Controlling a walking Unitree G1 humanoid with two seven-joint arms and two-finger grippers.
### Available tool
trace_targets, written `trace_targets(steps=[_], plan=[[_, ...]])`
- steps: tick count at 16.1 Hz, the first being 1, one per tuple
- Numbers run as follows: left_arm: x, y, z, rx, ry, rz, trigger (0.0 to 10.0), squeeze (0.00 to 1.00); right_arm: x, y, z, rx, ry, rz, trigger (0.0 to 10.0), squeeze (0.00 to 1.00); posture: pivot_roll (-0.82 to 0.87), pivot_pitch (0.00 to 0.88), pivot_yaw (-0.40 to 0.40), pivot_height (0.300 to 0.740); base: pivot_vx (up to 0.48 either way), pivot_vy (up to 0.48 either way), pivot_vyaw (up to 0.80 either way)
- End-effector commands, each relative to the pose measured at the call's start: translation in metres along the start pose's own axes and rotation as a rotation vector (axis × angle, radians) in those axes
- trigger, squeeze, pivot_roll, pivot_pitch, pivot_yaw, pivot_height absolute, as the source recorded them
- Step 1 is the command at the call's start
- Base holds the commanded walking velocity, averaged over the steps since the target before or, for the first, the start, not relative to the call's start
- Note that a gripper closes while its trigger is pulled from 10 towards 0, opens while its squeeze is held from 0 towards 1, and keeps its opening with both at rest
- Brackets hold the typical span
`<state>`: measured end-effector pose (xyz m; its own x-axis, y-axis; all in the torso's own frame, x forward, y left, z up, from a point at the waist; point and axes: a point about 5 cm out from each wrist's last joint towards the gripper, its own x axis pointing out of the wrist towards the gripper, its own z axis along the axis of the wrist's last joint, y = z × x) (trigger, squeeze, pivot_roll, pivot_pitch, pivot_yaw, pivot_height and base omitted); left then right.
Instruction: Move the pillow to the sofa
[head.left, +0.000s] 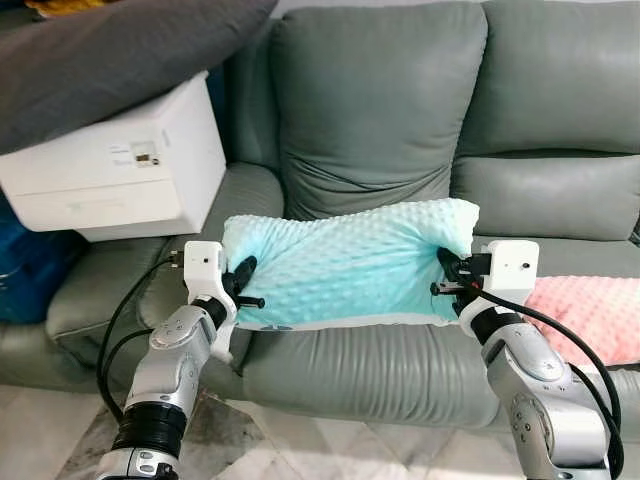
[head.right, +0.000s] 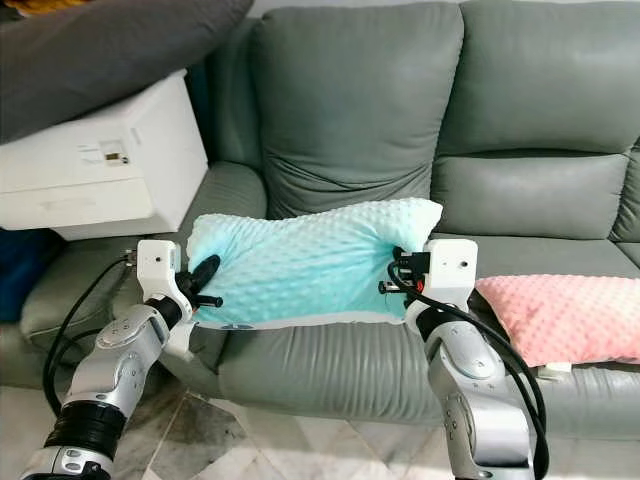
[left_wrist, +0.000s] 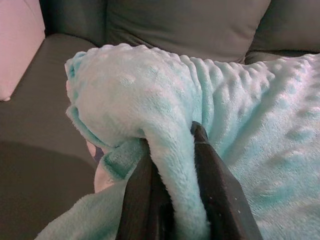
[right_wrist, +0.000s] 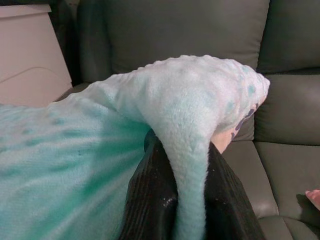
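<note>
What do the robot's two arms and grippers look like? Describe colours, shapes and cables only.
Both arms are jointed silver metal with rounded shells and a black band lower down. Each wrist carries a boxy white housing. The left gripper and right gripper each have two long black fingers. Black cables loop along both arms.

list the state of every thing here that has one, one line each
mint pillow: held at both ends, over the sofa seat
left gripper: shut on the pillow's end
right gripper: shut on the other end
pink pillow: lying flat on the seat
white box: closed, on the sofa's arm
</note>
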<state>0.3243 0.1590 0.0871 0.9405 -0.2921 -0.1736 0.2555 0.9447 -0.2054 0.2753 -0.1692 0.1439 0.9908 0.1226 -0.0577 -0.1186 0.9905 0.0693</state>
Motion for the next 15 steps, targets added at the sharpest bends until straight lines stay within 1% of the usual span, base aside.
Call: trace_targets(steps=[1,4,5,8,13,15], plan=[[0.001,0.003,0.006,0.021,-0.019,0.015,10.0,0.0,0.001,0.001,0.008,-0.002,-0.029,0.003,10.0,0.0,-0.21,0.0,0.055,0.74,0.0,0.0,-0.77],[0.0,0.0,0.003,-0.003,-0.003,-0.015,10.0,0.0,0.001,0.001,0.008,-0.003,-0.029,0.004,10.0,0.0,-0.21,0.0,0.055,0.74,0.0,0.0,-0.77],[0.0,-0.003,0.002,-0.03,-0.003,-0.045,10.0,0.0,0.001,0.002,0.009,-0.005,-0.031,0.005,10.0,0.0,-0.21,0.0,0.058,0.74,0.0,0.0,-0.77],[0.001,-0.007,0.003,-0.033,-0.007,-0.068,10.0,0.0,0.003,0.001,0.011,-0.009,-0.038,0.006,10.0,0.0,-0.22,0.0,0.058,0.74,0.264,0.0,-0.78],[0.001,-0.009,0.001,-0.04,-0.004,-0.083,10.0,0.0,0.004,0.002,0.012,-0.012,-0.041,0.014,10.0,0.0,-0.22,0.0,0.056,0.74,0.0,0.0,-0.77],[0.001,-0.01,0.002,-0.049,-0.009,-0.085,10.0,0.0,0.004,0.004,0.011,-0.008,-0.044,0.019,10.0,0.0,-0.22,0.0,0.06,0.74,0.0,0.0,-0.24]])
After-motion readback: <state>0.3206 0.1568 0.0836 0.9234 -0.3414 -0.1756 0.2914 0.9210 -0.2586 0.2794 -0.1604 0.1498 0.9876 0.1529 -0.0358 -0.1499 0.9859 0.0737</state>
